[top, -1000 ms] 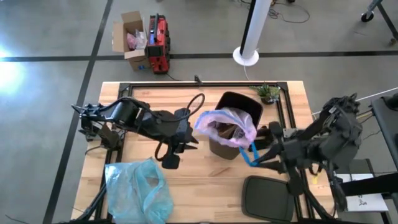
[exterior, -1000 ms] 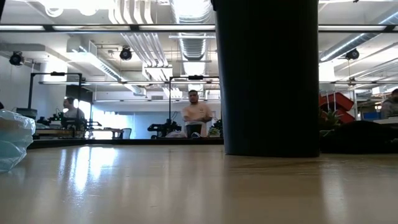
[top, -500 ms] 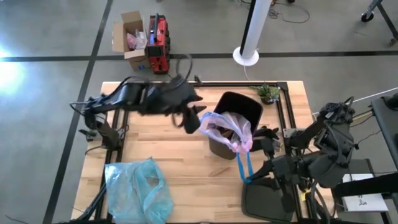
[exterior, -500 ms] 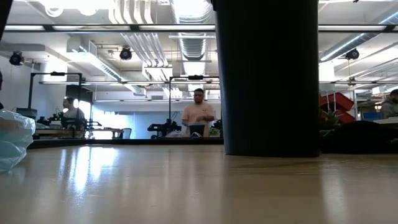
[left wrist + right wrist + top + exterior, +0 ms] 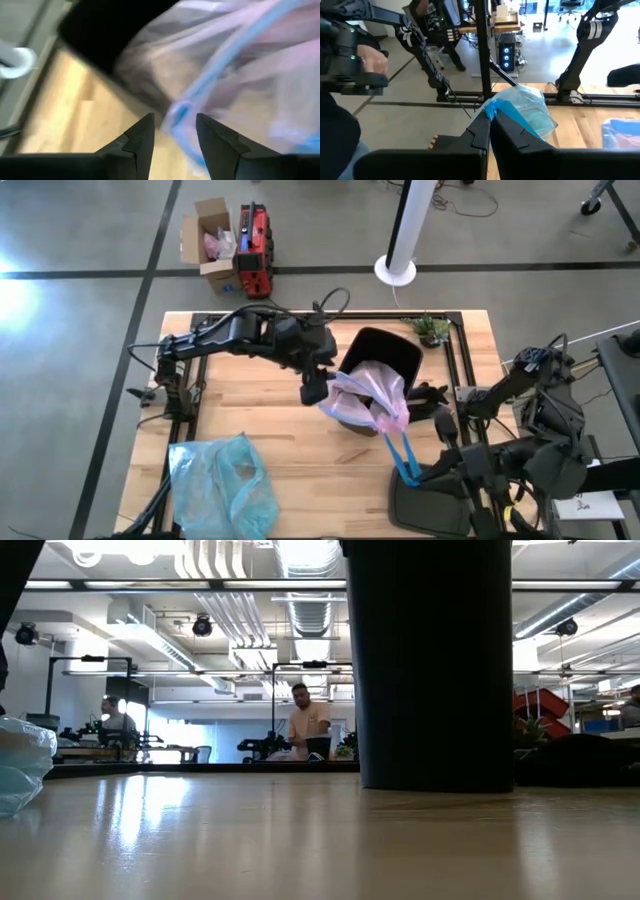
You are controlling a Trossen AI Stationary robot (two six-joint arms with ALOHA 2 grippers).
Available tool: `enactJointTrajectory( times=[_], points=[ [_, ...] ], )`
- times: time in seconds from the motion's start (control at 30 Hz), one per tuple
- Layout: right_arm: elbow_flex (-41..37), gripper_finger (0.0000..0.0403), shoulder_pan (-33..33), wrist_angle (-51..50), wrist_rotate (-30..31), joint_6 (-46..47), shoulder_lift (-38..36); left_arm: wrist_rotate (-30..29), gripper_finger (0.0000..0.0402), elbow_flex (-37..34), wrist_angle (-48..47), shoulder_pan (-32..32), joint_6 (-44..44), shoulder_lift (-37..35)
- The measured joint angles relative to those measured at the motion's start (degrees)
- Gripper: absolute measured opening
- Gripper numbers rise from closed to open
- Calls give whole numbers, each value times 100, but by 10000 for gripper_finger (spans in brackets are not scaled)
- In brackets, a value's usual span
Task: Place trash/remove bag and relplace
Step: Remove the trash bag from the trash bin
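The black bin point(image 5: 385, 352) stands right of the table's middle, and its wall point(image 5: 430, 660) fills a band right of the middle of the low view. The pale lavender-pink bag point(image 5: 368, 388) sits in it, its top bunched above the rim. Brownish trash point(image 5: 150, 75) shows through the plastic. The bag's blue drawstring loops point(image 5: 396, 448) run from its near side to my right gripper point(image 5: 410, 477), which is shut on them by the near right edge. My left gripper point(image 5: 314, 387) is open at the bag's left side, its fingers point(image 5: 142, 135) just short of the blue-hemmed rim point(image 5: 177, 114). My right gripper pinches the free end of the blue drawstring loops point(image 5: 495, 107) between its two shut fingers. The fingers come nearly level from the near right. The loops stretch in a straight line from the bag's top to the fingers, clear of the table. My left gripper may touch the bag's hem, but I cannot tell.
A crumpled light-blue plastic bag point(image 5: 222, 485) lies at the near left corner. A dark lid point(image 5: 430, 502) lies at the near right edge and a small plant point(image 5: 432, 330) at the far right. A person's hand point(image 5: 372, 62) and people in the room show beyond the table.
My left gripper has swung from the table's middle toward the far edge, then right and down to the bag's left side. My right gripper has drawn back toward the near edge, pulling the blue loops out longer and straight. The bag's top has leaned toward the near right.
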Motion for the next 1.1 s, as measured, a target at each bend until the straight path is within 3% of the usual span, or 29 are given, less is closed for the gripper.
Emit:
enactJointTrajectory(
  times=[0.13, 0.53, 0.97, 1.1],
  points=[
    [11, 0, 55, 9, 11, 35, -2, -457, 113, 0, -43, 23, 4, -2],
    [72, 0, 55, 2, 1, -25, 4, -187, 58, -151, 30, -53, -45, -2],
    [70, 0, 53, -2, 7, -74, -3, -19, 77, -221, -34, -301, -67, -39],
    [70, 0, 53, -4, 7, -74, -13, 350, 89, -221, -50, -357, -69, -77]
  ],
)
